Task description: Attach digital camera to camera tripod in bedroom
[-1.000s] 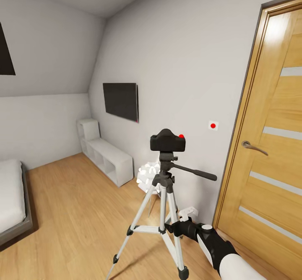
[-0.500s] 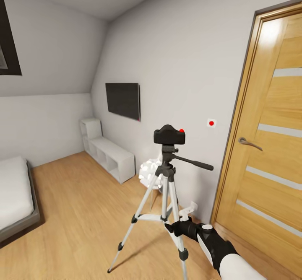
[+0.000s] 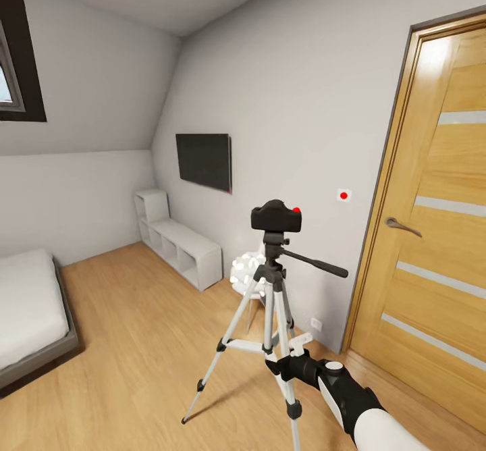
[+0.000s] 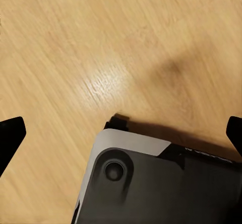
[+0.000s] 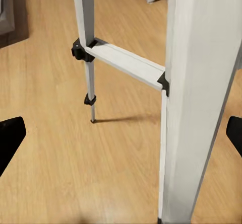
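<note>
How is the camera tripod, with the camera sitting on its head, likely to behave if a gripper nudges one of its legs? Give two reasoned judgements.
The camera tripod looks top-heavy: the digital camera sits high on thin legs, so it would probably tip rather than slide. Its small black feet on smooth wood floor may skid a little first. The right gripper is close beside a leg.

The digital camera (image 3: 276, 217) is a small, chunky black body with a red round button on its top right. It sits upright on the black head of the camera tripod (image 3: 270, 316). The camera tripod stands on the light wood floor of the bedroom (image 3: 128, 343), near the grey-white wall and just left of the wooden door. Its three silver-white legs are spread, with black joints and feet, and white braces run from the legs to the centre column. A long black pan handle sticks out to the right, tilted slightly downward. In the right wrist view, one leg (image 5: 196, 98) looms close, and another leg's black foot rests on the floor.
</note>
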